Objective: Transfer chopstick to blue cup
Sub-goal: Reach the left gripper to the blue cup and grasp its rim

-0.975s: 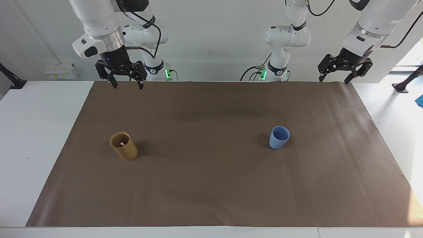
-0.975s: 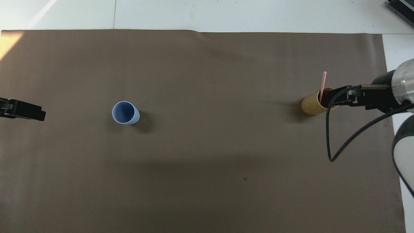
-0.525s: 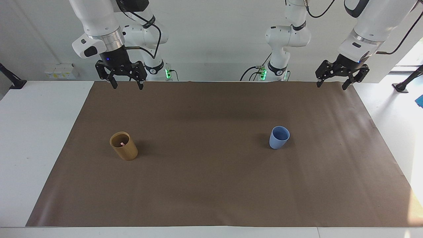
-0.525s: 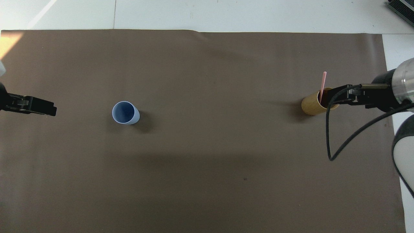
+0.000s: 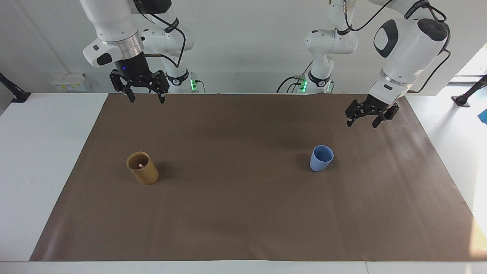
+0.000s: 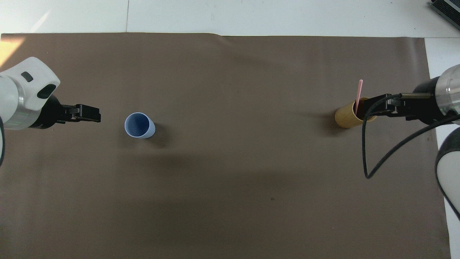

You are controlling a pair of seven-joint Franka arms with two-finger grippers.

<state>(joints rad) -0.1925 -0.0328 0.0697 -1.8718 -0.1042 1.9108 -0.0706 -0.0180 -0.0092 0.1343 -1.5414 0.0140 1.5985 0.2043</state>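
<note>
I see a plain white wall (image 5: 243, 45) above the white table (image 5: 38, 160), whose top is mostly covered by a brown paper mat (image 5: 243, 213). Bright daylight spills over the table's edge at the left arm's end.

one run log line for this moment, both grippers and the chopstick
left gripper: open, empty, over mat near blue cup | right gripper: open, waiting | chopstick: in tan cup

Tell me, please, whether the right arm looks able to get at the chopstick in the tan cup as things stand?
Probably yes: the right pincer hangs open and empty, the chopstick sticks up out of the tan cup, and nothing stands between them.
</note>
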